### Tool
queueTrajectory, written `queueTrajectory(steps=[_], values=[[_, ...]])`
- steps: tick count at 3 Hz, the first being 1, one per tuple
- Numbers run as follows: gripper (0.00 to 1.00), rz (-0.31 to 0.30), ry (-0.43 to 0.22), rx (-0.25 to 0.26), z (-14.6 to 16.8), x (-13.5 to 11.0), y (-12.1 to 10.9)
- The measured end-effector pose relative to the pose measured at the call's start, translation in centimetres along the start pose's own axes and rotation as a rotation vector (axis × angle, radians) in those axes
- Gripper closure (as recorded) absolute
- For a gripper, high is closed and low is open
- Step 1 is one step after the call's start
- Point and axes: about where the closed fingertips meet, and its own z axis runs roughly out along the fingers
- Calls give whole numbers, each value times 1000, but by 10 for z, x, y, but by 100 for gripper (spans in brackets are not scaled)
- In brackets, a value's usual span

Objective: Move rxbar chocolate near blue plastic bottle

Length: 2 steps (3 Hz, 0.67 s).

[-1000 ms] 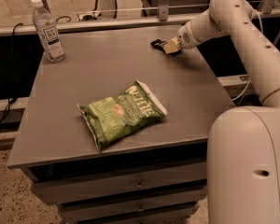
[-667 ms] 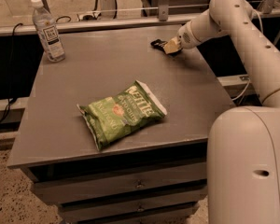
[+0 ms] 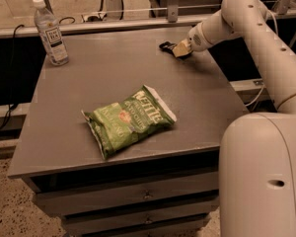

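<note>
The rxbar chocolate, a small flat black wrapper, lies at the far right of the grey table. My gripper reaches in from the right and is down on it. The fingers are opening at the bar, whose black end sticks out to their left. The blue plastic bottle, clear with a white cap and white label, stands upright at the far left corner, well apart from the bar and the gripper.
A big green crinkly chip bag lies in the middle of the table towards the front. My white arm arcs over the table's right edge. Drawers run below the tabletop, and a rail with cables lies behind it.
</note>
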Motion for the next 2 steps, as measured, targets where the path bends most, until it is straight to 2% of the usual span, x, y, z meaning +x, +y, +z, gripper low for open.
queueTrajectory(steps=[1, 2], values=[[15, 0, 0, 0, 0, 0, 0], [0, 0, 0, 0, 0, 0, 0]])
